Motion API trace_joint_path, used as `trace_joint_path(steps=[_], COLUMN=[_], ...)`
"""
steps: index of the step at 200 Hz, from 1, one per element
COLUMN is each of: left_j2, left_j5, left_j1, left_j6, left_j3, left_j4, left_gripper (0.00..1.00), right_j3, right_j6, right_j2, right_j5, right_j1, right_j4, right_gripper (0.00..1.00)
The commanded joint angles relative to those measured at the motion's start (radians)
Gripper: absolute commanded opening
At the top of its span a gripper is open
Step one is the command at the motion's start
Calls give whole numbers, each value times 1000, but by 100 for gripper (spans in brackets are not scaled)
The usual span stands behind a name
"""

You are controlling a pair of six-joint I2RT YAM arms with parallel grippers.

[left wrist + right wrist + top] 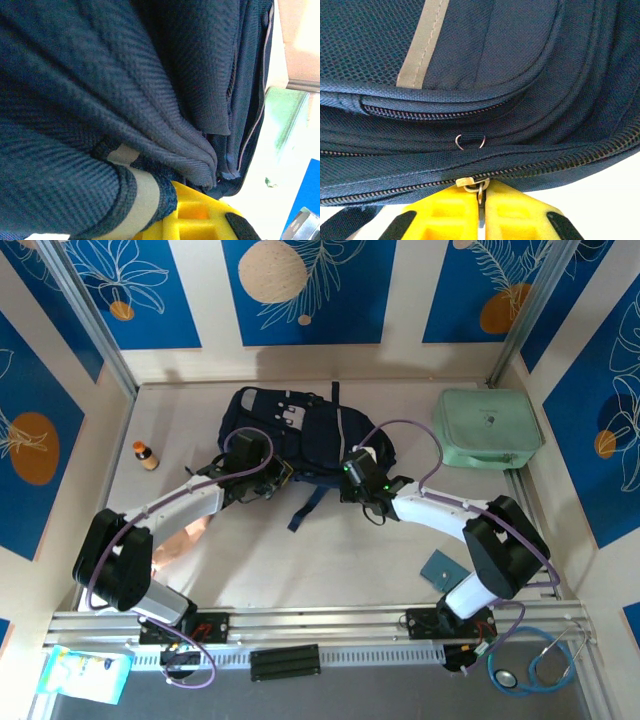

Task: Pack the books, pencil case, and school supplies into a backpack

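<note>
The navy backpack (300, 425) lies at the back middle of the table, front pocket up. My right gripper (352, 472) is at its near right edge, shut on the metal zipper pull (479, 186), which is pinched between the yellow fingers (520, 210); the zipper (395, 192) runs closed on one side of it and open on the other. At the near left edge my left gripper (262, 480) is shut on a fold of backpack fabric (150, 150) with a pale band; one yellow finger (200, 215) shows. A teal square booklet (441, 568) lies by the right arm's base. The books are out of view.
A mint-green rounded case (488, 428) sits at the back right against the wall. A small orange-capped bottle (146, 455) stands at the left. Something flat and pinkish (180, 540) lies partly under the left arm. Dark straps (305, 505) trail toward me from the backpack.
</note>
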Motion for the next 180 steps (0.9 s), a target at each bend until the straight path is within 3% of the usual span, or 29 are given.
trace_joint_path(steps=[1,32,79,129,147,180], left_j2=[-30,-54,-19,171,235,237], left_j5=[19,1,-3,153,201,112], left_j1=[18,59,78,231,278,323], left_j6=[40,104,293,548,579,613], left_j3=[8,-36,-43,34,70,88], left_j4=[22,5,-33,85,119,34], left_gripper=[0,0,0,0,11,31], right_j3=[-1,-75,-77,-24,5,112], right_j6=[-11,-31,-128,-221,-203,-156], right_j2=[-20,-61,-86,-97,-78,25], right_j5=[69,85,-21,-362,-441,-495], right_j1=[-30,-122,-211,-140,-82,35], right_j4=[-20,-25,-86,-154,-173,-196], right_gripper=[6,1,0,0,0,0])
